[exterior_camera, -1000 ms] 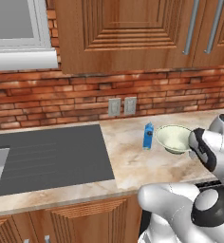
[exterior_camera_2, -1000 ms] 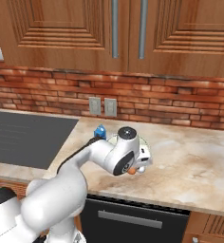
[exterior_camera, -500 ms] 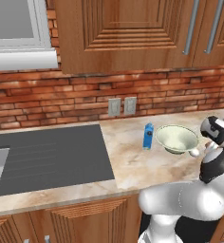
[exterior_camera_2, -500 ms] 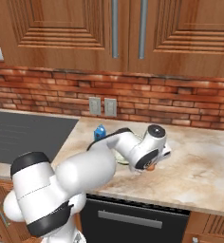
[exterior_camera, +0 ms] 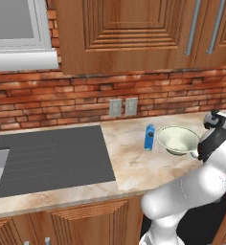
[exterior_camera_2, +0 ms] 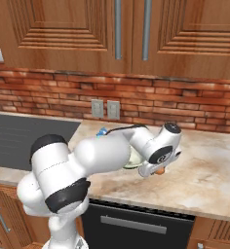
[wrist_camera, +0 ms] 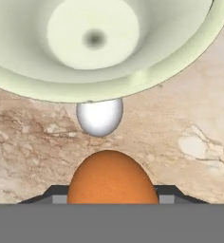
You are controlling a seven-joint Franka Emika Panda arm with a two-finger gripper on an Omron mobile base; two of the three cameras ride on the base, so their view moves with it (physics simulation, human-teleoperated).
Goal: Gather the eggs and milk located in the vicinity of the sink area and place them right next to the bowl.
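Hand view, bottom centre: the gripper holds the orange-brown egg between its 2 dark finger tips, narrow end up in the frame. Just beyond it the white egg lies on the marble counter, its narrower end toward the bottom of the frame, its top tucked under the rim of the bowl that spans the upper frame. Against 1 second ago, in the right base view the hand has shifted a little from about the centre to centre right, low over the counter with the orange egg under it, right of the bowl. Left base view: the milk stands upright just left of the bowl, while the sink lies far left.
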